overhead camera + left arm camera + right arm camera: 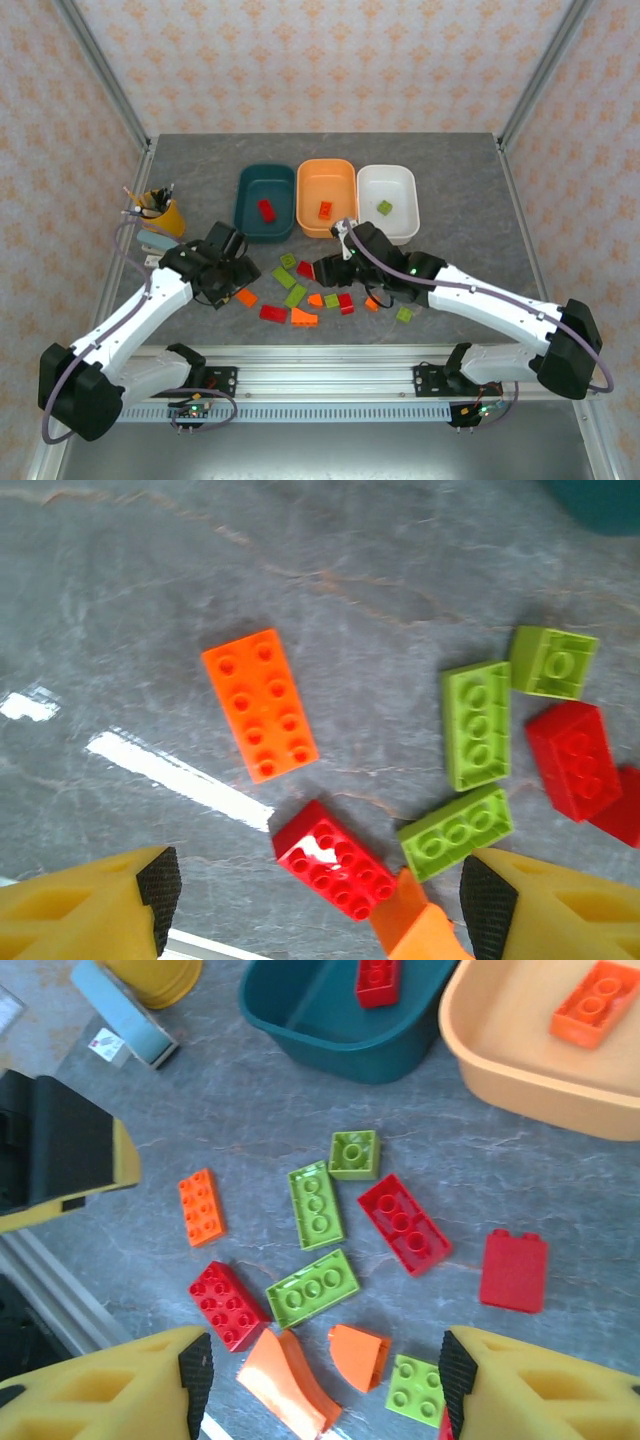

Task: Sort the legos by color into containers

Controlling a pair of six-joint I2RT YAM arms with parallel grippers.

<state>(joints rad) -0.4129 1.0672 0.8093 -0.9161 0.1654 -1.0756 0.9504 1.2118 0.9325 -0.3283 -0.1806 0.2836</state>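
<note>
The left pincer hangs over the counter with its fingers apart and nothing between them. The flat orange brick lies loose just ahead of it and a little left of its midline. Its long axis points nearly straight away from the pincer, the far end tipped slightly left. The fingers would likely close across its narrow width after a short reach forward and left. A red brick sits almost under the pincer and could get nudged. The right pincer, also apart and empty, hovers over the green bricks, farther from that orange brick. Beyond both pincers stands the orange tub, between the teal tub and the white tub.
</note>
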